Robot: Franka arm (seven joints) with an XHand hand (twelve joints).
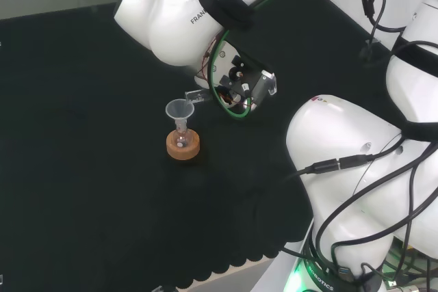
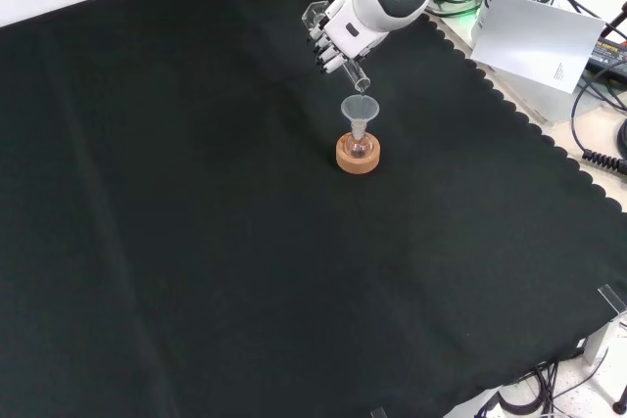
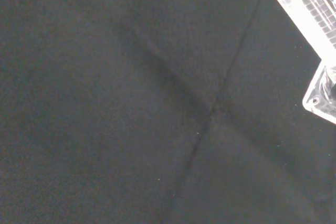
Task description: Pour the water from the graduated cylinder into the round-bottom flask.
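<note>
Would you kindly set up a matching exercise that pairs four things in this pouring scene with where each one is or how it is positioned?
Things
1. graduated cylinder
2. funnel
3. round-bottom flask
4. cork ring

Places or states
A. lies flat on the black cloth under the flask
B. tilted in the hand, mouth over the funnel
C. sits in the cork ring, under the funnel
D. stands upright in the flask's neck

Pairs: 1-B, 2-D, 3-C, 4-A
</note>
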